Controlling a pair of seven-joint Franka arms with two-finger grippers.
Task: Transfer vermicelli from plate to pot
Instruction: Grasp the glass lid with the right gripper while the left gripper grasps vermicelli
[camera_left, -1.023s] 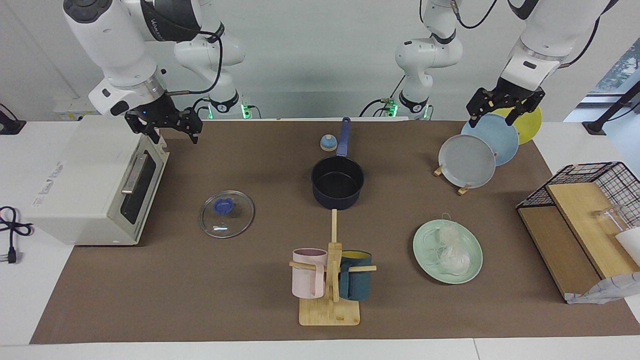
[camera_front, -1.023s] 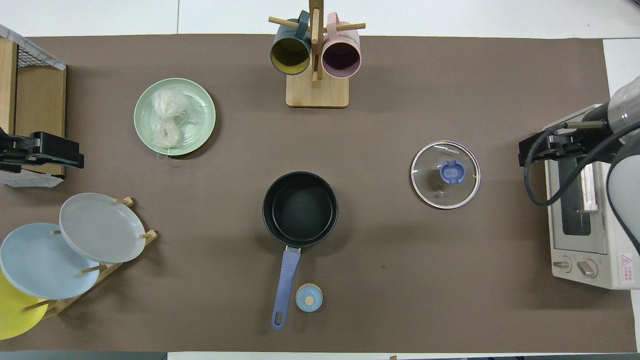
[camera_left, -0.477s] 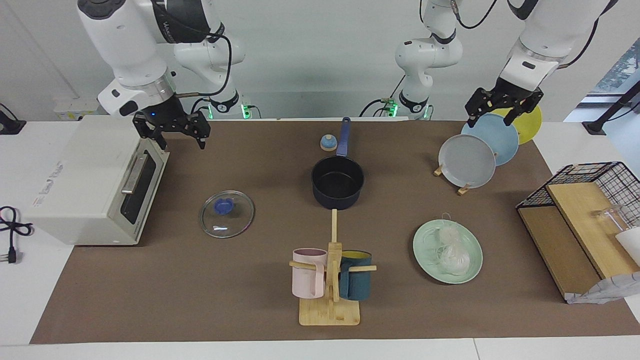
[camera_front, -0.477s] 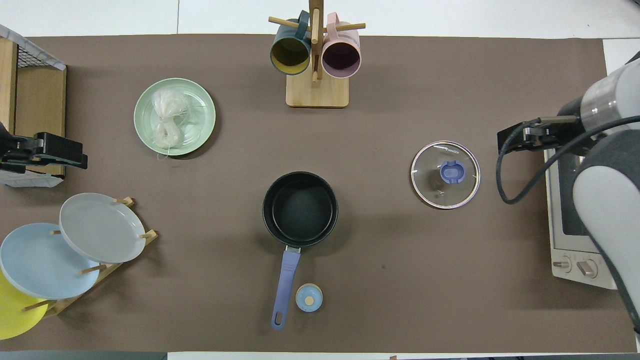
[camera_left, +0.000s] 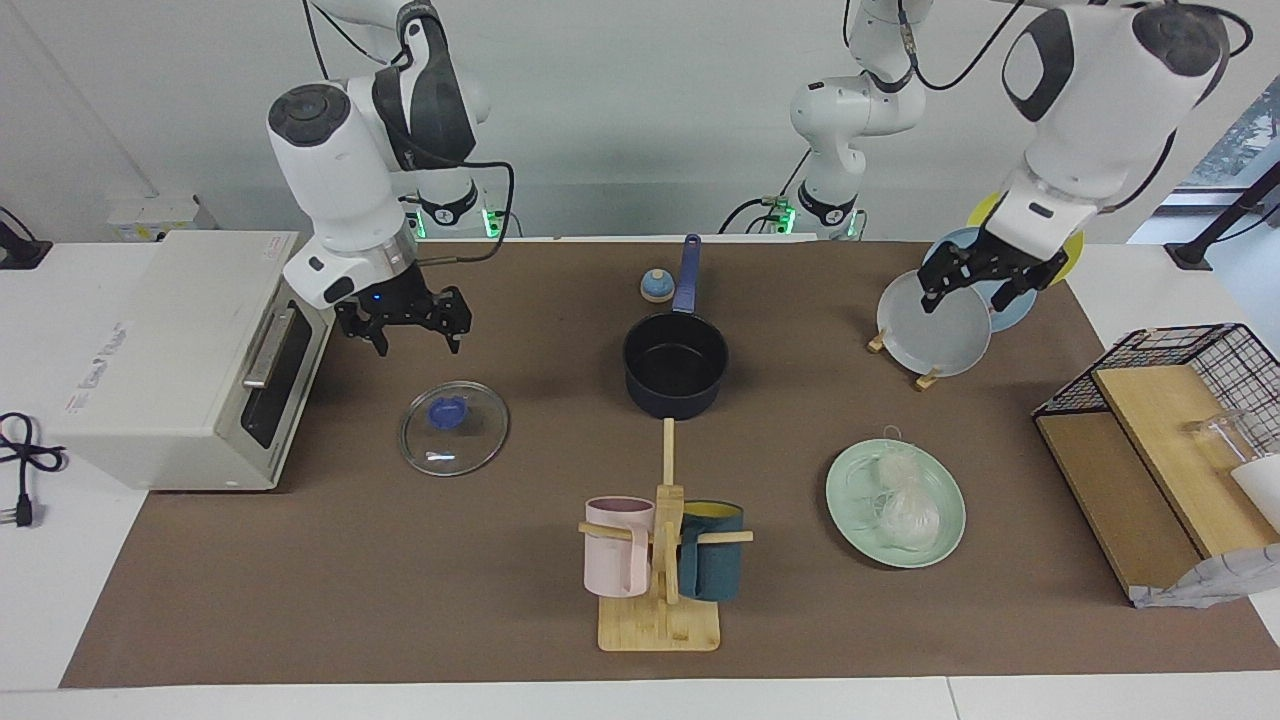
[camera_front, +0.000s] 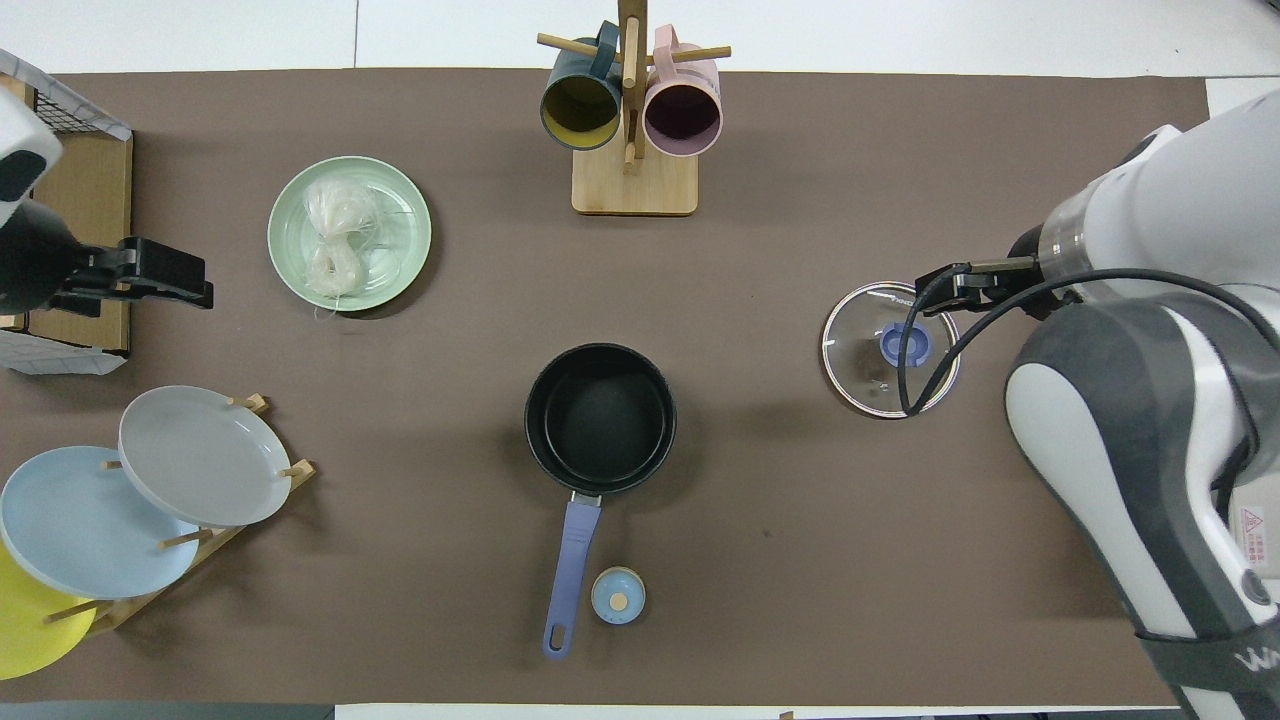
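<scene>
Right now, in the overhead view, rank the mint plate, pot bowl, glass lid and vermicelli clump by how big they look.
1. mint plate, widest.
2. pot bowl, and 3. glass lid: close in width, the pot looks slightly wider, but its raised rim sits nearer the camera, so I won't rank them.
4. vermicelli, clearly smallest.

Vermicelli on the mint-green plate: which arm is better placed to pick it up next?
Probably the left. Its open left gripper hangs near the mint plate, at the same table end as the whitish vermicelli clump. The open right gripper is near the round glass lid.
</scene>
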